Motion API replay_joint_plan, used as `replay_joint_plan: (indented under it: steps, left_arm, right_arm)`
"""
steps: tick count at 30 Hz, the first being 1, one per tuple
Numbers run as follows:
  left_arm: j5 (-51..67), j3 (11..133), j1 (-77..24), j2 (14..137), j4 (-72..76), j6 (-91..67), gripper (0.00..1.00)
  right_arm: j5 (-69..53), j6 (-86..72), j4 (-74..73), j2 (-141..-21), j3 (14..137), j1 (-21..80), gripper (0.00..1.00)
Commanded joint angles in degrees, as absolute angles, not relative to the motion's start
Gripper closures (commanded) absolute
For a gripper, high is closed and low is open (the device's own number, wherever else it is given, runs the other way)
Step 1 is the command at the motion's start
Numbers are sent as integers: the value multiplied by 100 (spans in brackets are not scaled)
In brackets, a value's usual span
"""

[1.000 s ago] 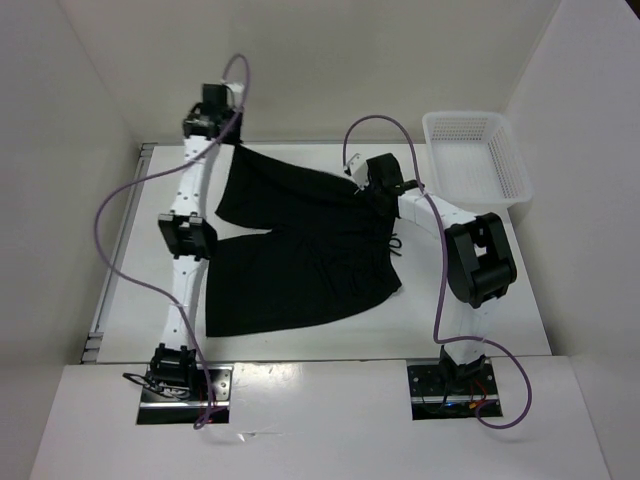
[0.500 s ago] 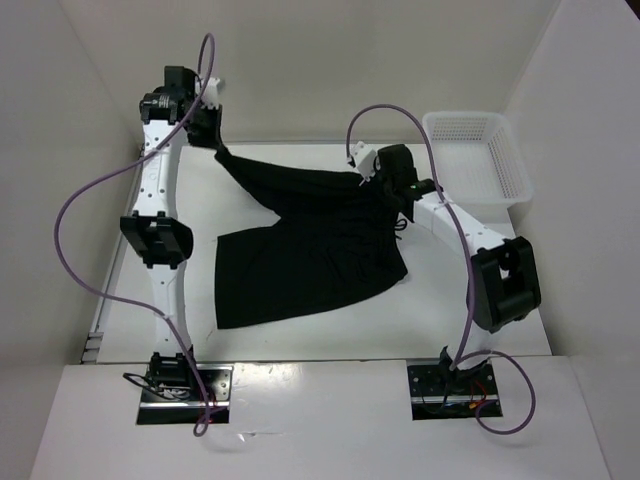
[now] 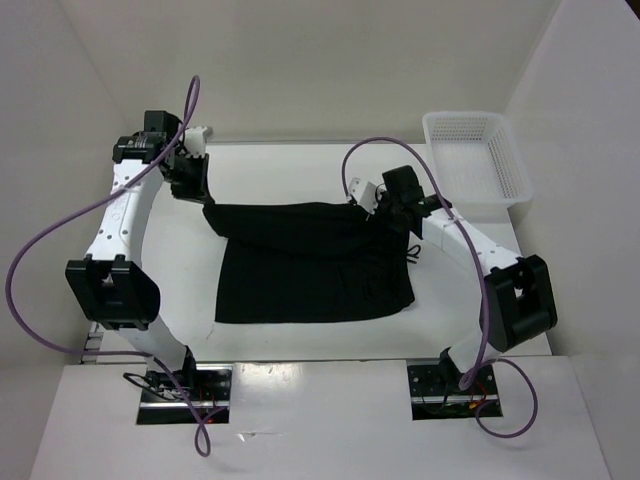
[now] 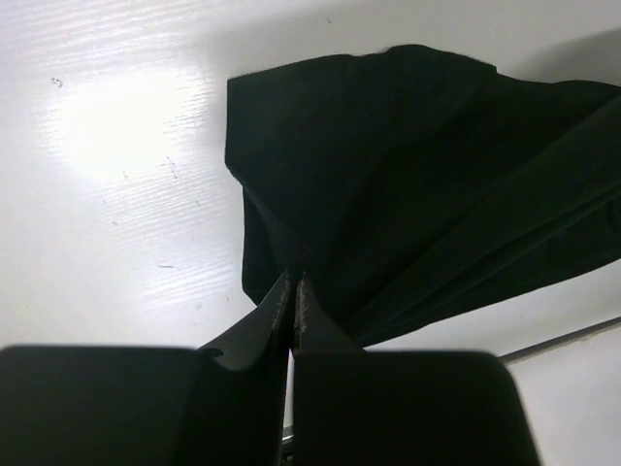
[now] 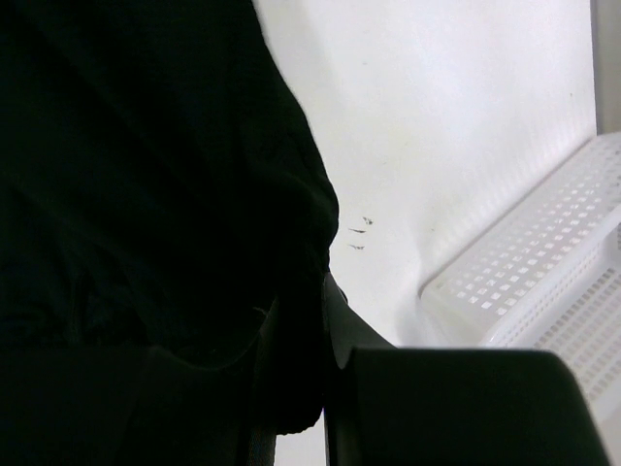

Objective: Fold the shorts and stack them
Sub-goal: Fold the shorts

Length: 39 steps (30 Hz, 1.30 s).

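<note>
The black shorts [image 3: 310, 270] lie across the middle of the table, their far edge lifted and stretched taut between the two grippers. My left gripper [image 3: 205, 200] is shut on the left corner of that edge, and the left wrist view shows its fingertips [image 4: 293, 283] pinching the shorts [image 4: 408, 165] with the cloth fanning away. My right gripper [image 3: 376, 212] is shut on the right corner. In the right wrist view a thick fold of the shorts [image 5: 146, 175] fills the gap between the fingers [image 5: 340, 325]. A thin drawstring [image 3: 411, 250] dangles at the right side.
A white mesh basket [image 3: 478, 155] stands at the back right corner of the table, and its rim [image 5: 543, 262] shows close by in the right wrist view. White walls enclose the table on the left, back and right.
Both grippers have carried the shorts' far edge up and toward the near side. The left arm has swung out to the left; the cloth now forms a narrower rectangle.
</note>
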<state>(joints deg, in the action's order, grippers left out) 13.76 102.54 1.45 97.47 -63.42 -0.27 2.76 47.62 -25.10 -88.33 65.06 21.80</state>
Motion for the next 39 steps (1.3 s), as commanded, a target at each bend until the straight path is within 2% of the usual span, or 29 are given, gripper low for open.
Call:
replay_joint_plan:
  steps: [1, 5, 9, 12, 17, 22, 25, 27, 29, 30, 32, 34, 36, 37, 38, 39]
  left_arm:
    - [1284, 10099, 193, 9353, -6195, 0, 100]
    - [1151, 9214, 193, 9027, -6477, 0, 100]
    - [1063, 7801, 80, 8597, -6530, 0, 100]
    - [1063, 7200, 18, 8534, -6530, 0, 100]
    - [862, 6453, 18, 8534, -6398, 0, 100]
    - [615, 6021, -184, 8596, -6205, 0, 100]
    - [510, 5828, -333, 8648, -6152, 0, 100]
    - [449, 5774, -412, 8648, -6100, 0, 90]
    - [448, 5643, -475, 8710, -6100, 0, 80]
    - [379, 5643, -475, 8710, -6100, 0, 70]
    - [238, 5643, -475, 8710, -6152, 0, 61]
    - [403, 5922, -292, 8596, -6379, 0, 55]
    - [745, 6396, -115, 8385, -6434, 0, 51]
    - [1052, 6860, -36, 8324, -6277, 0, 46]
    - [1116, 7003, -35, 8323, -6058, 0, 34]
    - [1116, 7083, -35, 8323, -5777, 0, 31]
  right_arm:
    - [72, 5483, -3248, -8446, 6792, 2188, 100]
    - [-439, 5905, -4287, -8158, 6839, 2381, 100]
    - [-439, 6204, -4763, -7727, 6058, 2916, 100]
    - [-562, 6205, -5061, -7550, 5714, 3277, 100]
    - [-738, 5977, -5062, -7409, 5371, 4104, 90]
    - [-870, 5967, -5273, -7296, 5081, 4640, 87]
    - [-870, 6020, -5439, -7076, 4931, 5079, 77]
    - [-870, 5959, -5370, -6997, 4852, 5361, 65]
    - [-1045, 6169, -5606, -6996, 5008, 5422, 61]
    - [-1290, 6170, -5686, -6996, 5114, 5423, 49]
    - [-1572, 6170, -6001, -6996, 5578, 5476, 28]
    - [-1949, 6039, -6161, -6996, 5957, 5476, 19]
    - [-2126, 5855, -6214, -6716, 6467, 5476, 18]
    - [-2040, 5714, -6092, -6602, 6556, 5476, 14]
    - [-1822, 5461, -5804, -6487, 6496, 5476, 14]
    - [-1524, 4771, -4896, -6399, 6356, 5476, 14]
